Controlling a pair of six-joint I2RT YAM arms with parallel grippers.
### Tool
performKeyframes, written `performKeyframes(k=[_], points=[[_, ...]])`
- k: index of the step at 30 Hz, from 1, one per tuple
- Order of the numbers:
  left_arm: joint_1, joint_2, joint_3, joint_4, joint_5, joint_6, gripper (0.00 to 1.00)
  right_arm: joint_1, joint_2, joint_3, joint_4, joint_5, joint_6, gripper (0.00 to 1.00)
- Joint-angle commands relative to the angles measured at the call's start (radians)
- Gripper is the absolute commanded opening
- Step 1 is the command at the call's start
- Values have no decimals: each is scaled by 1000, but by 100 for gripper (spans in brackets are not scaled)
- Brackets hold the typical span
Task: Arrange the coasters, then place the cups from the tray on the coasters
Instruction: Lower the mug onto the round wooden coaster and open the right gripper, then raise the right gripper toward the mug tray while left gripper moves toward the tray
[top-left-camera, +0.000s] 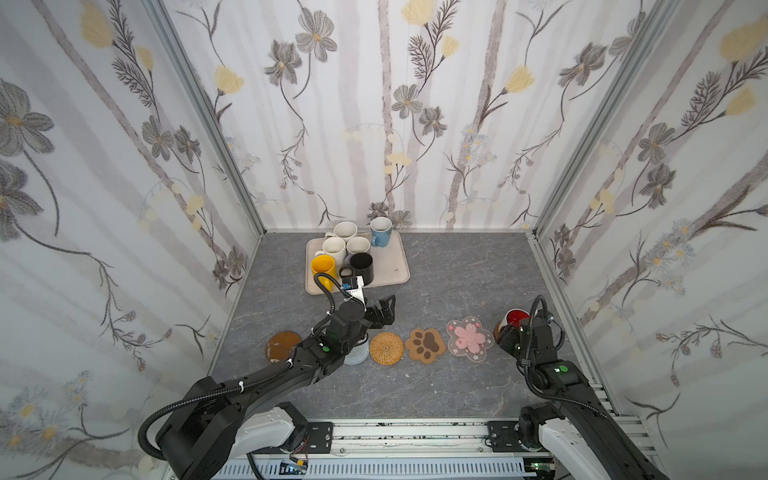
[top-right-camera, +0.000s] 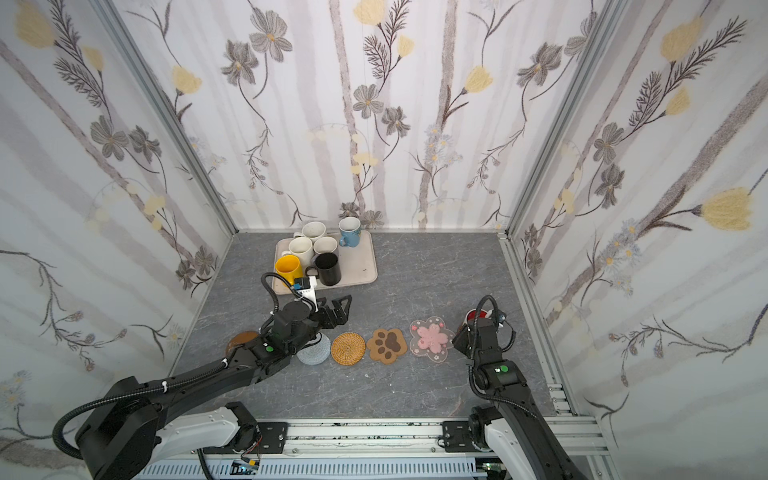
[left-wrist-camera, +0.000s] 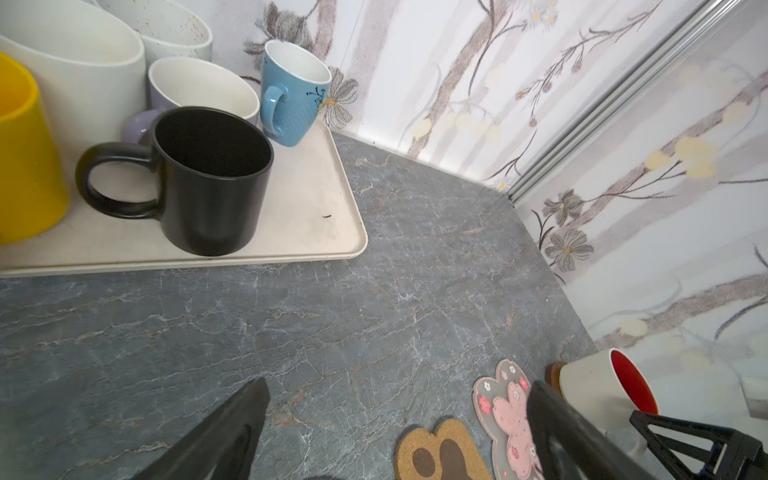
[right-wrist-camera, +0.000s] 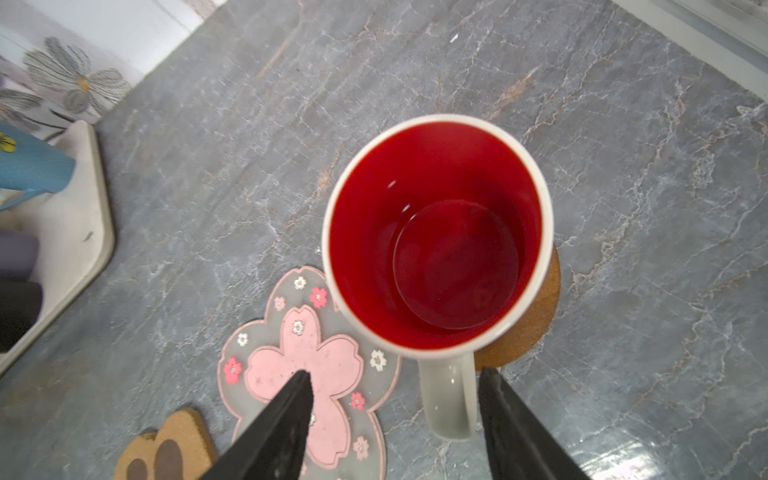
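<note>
A white cup with a red inside (right-wrist-camera: 436, 232) stands upright on a brown wooden coaster (right-wrist-camera: 528, 332) at the right end of the coaster row. My right gripper (right-wrist-camera: 395, 378) is open, and the cup's handle (right-wrist-camera: 449, 399) sits loose between its fingers. Leftward in the row lie the pink blossom (top-left-camera: 469, 337), brown paw (top-left-camera: 426, 345), round rattan (top-left-camera: 386, 348), blue crochet (top-left-camera: 356, 356) and another brown disc (top-left-camera: 282, 345). The tray (top-left-camera: 395, 266) at the back holds yellow (top-left-camera: 323, 268), black (top-left-camera: 360, 266), light blue (top-left-camera: 381, 232), lavender and cream cups. My left gripper (top-left-camera: 384, 309) hovers open and empty between tray and row.
The left arm (top-left-camera: 316, 353) lies over part of the blue crochet coaster. The right booth wall and its metal rail (top-left-camera: 557, 291) stand close beside the red-inside cup. Bare grey marble-look tabletop (top-left-camera: 457, 282) spreads right of the tray.
</note>
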Motion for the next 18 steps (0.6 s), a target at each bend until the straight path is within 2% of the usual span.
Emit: performKeyframes(k=[1,6,10,13,18], points=[[22,-37,20,-47,-5,-16,100,0,-63,21,-21,-21,6,66],[97,-61,86,-159,56,-22,94,-1,-124,60,-47,-57,-5,67],[151,-85,108,-198,112,-33,85,6,-96,109,-16,-138,-64,65],[179,-110,125,-240,123,-32,77,29,42,211,-4,-211,-146,60],[230,-130,174,-358,126,-1,79,176,342,476,15,-218,-246,58]])
